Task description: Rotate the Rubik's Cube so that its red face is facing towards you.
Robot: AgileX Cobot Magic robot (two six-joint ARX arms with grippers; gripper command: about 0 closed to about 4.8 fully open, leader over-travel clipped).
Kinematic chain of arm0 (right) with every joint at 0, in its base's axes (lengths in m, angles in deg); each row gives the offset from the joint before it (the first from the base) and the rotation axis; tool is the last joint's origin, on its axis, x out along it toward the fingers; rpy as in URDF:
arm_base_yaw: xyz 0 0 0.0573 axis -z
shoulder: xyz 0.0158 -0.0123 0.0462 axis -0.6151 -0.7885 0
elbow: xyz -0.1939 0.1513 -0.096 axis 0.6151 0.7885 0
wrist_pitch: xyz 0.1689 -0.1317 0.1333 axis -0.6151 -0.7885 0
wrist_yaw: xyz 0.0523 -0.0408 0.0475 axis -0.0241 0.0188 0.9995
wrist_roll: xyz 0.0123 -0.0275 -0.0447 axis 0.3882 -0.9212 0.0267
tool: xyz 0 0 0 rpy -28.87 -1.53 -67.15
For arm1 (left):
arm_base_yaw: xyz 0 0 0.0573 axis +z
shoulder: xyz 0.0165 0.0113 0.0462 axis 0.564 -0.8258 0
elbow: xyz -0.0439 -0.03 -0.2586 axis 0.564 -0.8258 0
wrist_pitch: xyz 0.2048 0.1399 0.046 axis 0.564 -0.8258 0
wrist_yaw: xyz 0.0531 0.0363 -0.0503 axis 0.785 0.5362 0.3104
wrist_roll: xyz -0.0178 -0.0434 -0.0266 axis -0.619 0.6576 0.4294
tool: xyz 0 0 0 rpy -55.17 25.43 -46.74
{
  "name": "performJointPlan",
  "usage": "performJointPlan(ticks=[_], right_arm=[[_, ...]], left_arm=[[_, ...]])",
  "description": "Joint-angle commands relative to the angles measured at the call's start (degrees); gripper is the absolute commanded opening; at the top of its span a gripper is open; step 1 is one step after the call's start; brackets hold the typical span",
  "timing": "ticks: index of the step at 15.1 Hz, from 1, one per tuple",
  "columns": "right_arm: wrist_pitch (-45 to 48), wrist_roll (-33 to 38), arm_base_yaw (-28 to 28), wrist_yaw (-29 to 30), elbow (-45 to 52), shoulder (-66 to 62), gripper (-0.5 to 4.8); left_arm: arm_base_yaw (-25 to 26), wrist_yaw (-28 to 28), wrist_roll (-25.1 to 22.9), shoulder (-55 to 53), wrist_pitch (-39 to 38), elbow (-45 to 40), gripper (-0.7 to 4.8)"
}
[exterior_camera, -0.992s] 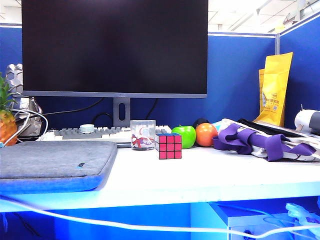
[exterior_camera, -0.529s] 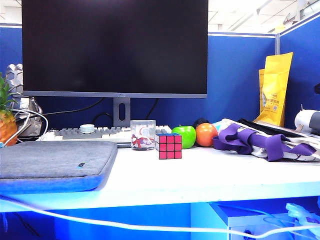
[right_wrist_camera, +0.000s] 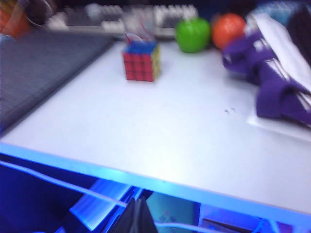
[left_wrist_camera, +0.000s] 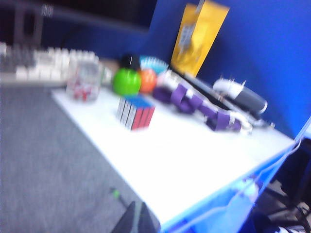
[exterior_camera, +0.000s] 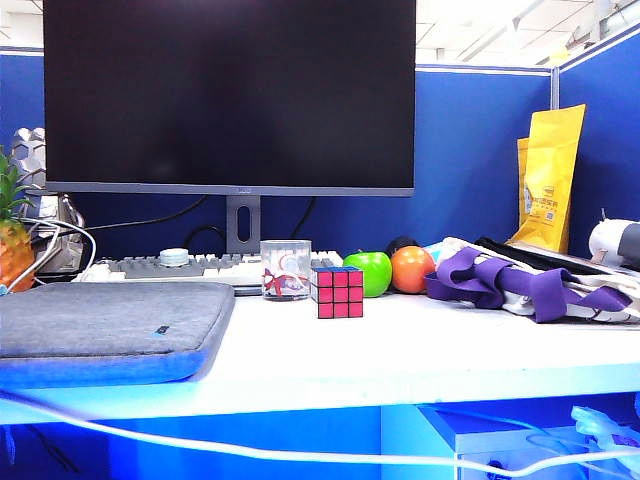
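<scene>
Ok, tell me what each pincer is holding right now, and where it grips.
Nothing is held. The left pincer and right pincer sit shut at the desk's near edge, well short of the Rubik's Cube, which stands alone on the desk.

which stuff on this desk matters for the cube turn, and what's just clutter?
For the job:
- Rubik's Cube, mid-desk, red face showing in the exterior view
- left pincer, back off the desk edge
- right pincer, shut, also back off the desk edge

Lying about:
- glass cup
- green apple
- orange
- purple cloth
- grey sleeve
- keyboard
- monitor
- yellow pouch
</scene>
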Motion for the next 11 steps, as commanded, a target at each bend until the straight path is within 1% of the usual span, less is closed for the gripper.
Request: performJointPlan(ticks=[1, 11], right_arm=[[1.79, 0.17, -0.04, -0.24, 0.52, 0.07, -0.05], [2.25, 0.17, -0.09, -0.24, 0.52, 0.07, -0.06]], left_arm=[[0.02, -0.39, -0.04, 0.04, -1.14, 0.17, -0.02], [0.02, -0.46, -0.04, 0.04, -1.49, 0.2, -0.02]])
